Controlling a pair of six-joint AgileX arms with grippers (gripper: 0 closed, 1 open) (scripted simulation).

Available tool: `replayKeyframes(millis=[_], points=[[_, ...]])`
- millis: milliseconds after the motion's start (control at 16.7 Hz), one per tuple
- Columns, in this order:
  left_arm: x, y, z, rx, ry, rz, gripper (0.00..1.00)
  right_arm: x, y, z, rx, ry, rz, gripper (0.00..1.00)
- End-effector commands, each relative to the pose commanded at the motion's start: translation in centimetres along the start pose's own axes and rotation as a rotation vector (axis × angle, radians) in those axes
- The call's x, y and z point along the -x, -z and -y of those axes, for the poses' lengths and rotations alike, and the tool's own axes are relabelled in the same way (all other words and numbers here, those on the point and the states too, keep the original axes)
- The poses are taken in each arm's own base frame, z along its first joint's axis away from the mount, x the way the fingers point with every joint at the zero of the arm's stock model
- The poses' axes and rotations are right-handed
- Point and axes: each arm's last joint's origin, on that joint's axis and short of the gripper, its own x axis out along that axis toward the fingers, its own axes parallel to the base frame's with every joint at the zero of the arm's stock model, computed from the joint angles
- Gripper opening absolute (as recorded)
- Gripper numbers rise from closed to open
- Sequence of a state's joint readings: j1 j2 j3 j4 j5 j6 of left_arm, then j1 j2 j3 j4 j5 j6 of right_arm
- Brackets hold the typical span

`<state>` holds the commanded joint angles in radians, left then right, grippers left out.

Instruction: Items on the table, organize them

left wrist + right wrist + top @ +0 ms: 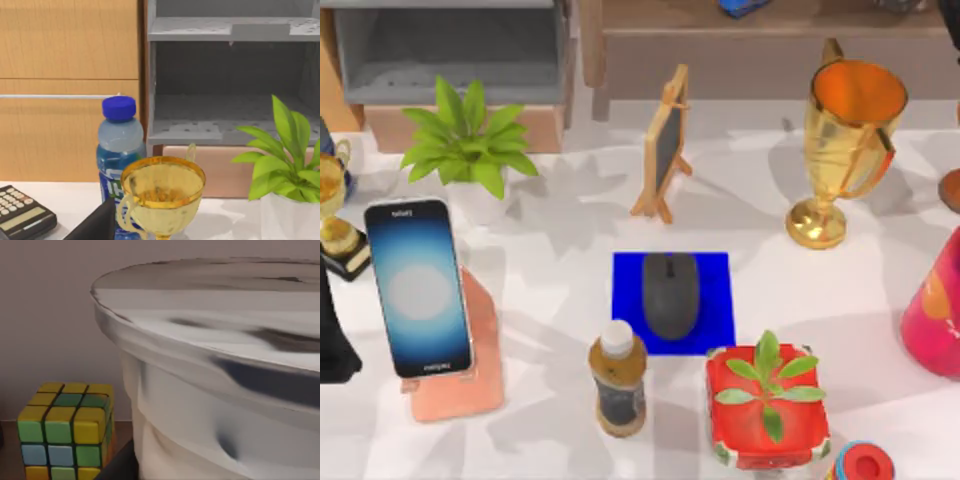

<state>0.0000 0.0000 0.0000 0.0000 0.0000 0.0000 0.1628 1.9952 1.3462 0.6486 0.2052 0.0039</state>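
One mouse [671, 295], one smartphone [419, 286]

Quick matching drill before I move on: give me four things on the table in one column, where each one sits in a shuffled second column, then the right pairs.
Things:
1. mouse
2. smartphone
3. brown bottle
4. gold trophy cup

Places:
A. leaning on a pink stand at the table's left
B. standing just left of the red planter
C. lying on the blue mat
D. upright at the far right, past the small chalkboard easel

Pairs: 1-C, 2-A, 3-B, 4-D
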Motion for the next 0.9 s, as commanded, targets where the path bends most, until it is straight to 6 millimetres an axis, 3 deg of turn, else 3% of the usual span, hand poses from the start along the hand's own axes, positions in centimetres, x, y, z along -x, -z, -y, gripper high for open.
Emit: replayKeyframes(millis=[540, 900], points=[[0.00, 0.00, 0.00, 0.000, 0.000, 0.000, 1.00, 0.00, 0.00, 0.00, 0.000, 0.000, 0.000, 0.98], [0.00, 0.00, 0.00, 0.000, 0.000, 0.000, 1.00, 0.00, 0.00, 0.00, 0.000, 0.000, 0.000, 1.00]])
